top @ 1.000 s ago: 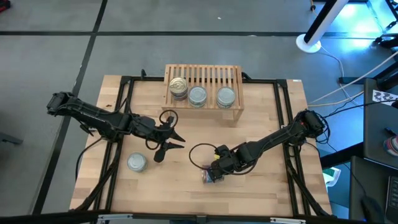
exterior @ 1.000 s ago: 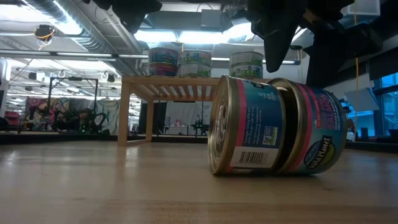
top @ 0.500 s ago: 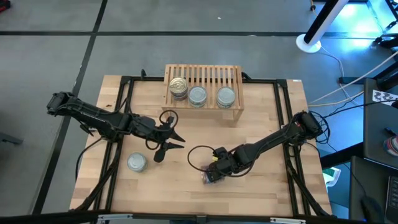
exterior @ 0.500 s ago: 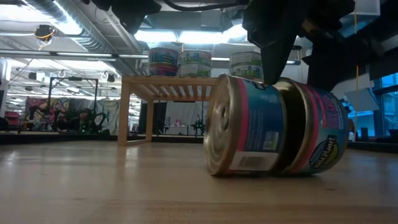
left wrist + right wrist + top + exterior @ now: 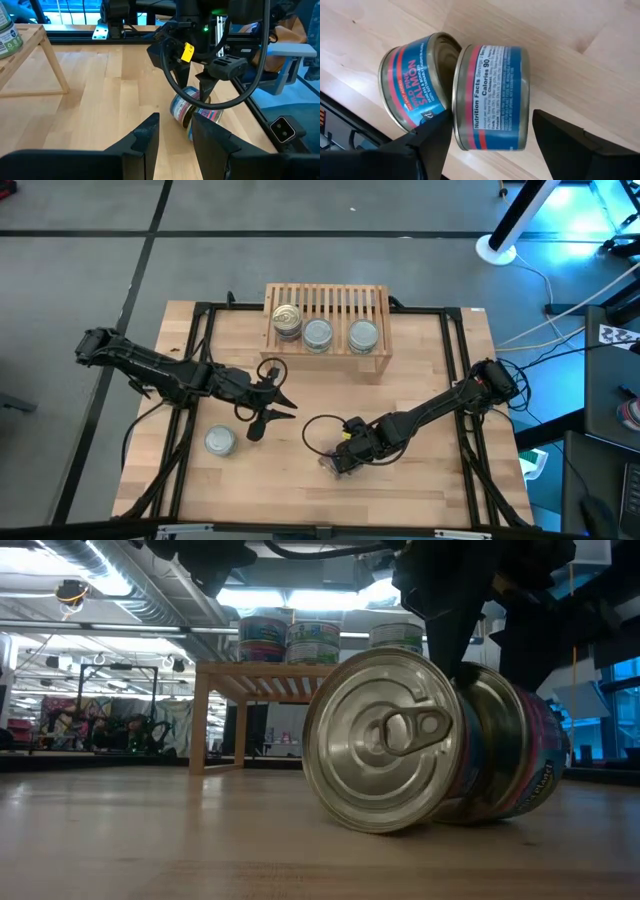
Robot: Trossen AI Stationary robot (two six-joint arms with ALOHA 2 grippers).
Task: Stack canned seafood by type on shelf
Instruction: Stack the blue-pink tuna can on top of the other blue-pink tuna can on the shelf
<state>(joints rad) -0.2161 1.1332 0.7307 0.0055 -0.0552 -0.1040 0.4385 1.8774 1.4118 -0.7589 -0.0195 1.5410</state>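
- The bench (image 5: 420, 480) takes up the lower middle of the high view, a broad pale wood top with both dark arms reaching in over it.
- On the far side from both sets of fingers stands the shelf (image 5: 375, 363), the low slatted rack, already carrying three stacks of tins (image 5: 317, 335) side by side along its near edge; that looks like sorted stock.
- The right gripper (image 5: 343, 459) is down over the pair of salmon tins (image 5: 455, 90), its fingers (image 5: 570, 145) spread wide and released, one on each side of the nearer tin and not yet pressing it.
- Both blue-and-red tins lie on their sides, touching each other; the nearer one sits squarely in the gap between the fingers, the other just outside them. Lying on their rims they can roll, so I judge the straddle is there to trap one before closing.
- From the low view, the front tin's silver pull-tab lid (image 5: 385, 740) faces the camera, with the second tin tucked behind it.
- The left gripper (image 5: 270, 402) waits off to the side, fingers part open and holding nothing, pointed at the same pair.
- One lone silver-lidded tin (image 5: 220, 442) stands upright on the bench, near the left fingers but apart from them, still to be shelved.
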